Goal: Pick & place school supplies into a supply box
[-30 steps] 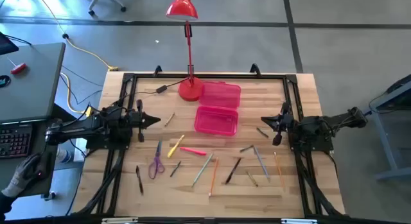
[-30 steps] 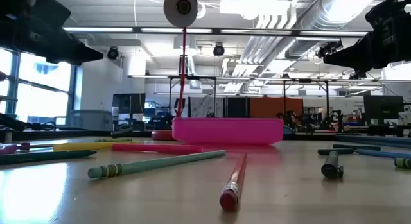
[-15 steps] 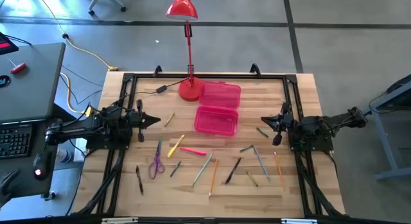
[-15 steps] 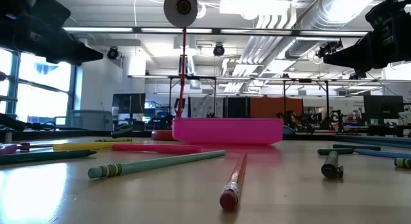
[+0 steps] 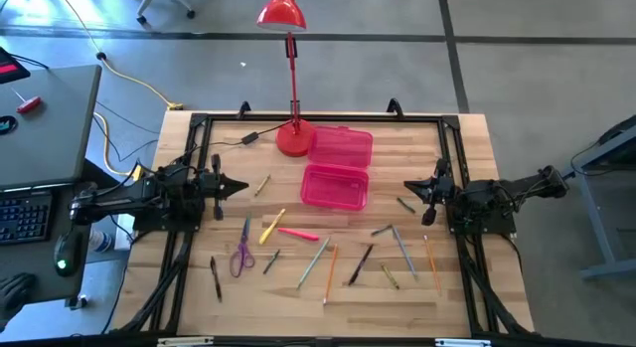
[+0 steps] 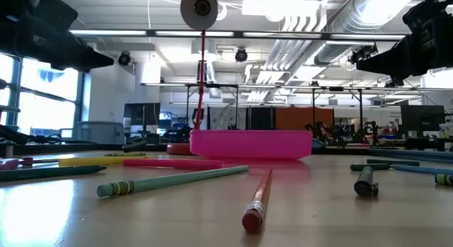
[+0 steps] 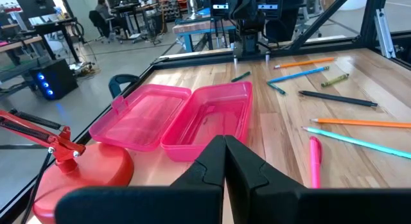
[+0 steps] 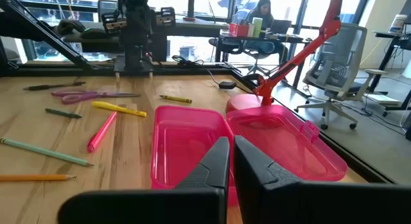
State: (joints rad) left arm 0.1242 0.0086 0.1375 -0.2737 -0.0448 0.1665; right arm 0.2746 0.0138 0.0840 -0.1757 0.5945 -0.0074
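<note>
The open pink supply box (image 5: 335, 186) rests on its base mid-table, with its lid (image 5: 341, 146) laid flat toward the far edge; it also shows in the low view (image 6: 251, 144). The supplies lie flat on the table nearer than the box: purple scissors (image 5: 240, 257), a yellow marker (image 5: 271, 226), a pink marker (image 5: 298, 234), a green pencil (image 5: 314, 262), an orange pencil (image 5: 330, 270), a black pen (image 5: 361, 262) and a blue pencil (image 5: 402, 250). My left gripper (image 5: 243, 185) hovers shut, left of the box. My right gripper (image 5: 407, 186) hovers shut on the box's right.
A red desk lamp (image 5: 294, 138) stands on its base beside the box lid, and its black cable (image 5: 248, 138) runs left. More pencils lie near the right arm (image 5: 431, 260), and a black pen (image 5: 215, 277) lies near the left. A black frame (image 5: 318, 116) borders the table. A person's hand (image 5: 12, 290) is at the desk on the left.
Both arms have kept still. The person's hand at the desk left of the table has drawn back toward the near edge.
</note>
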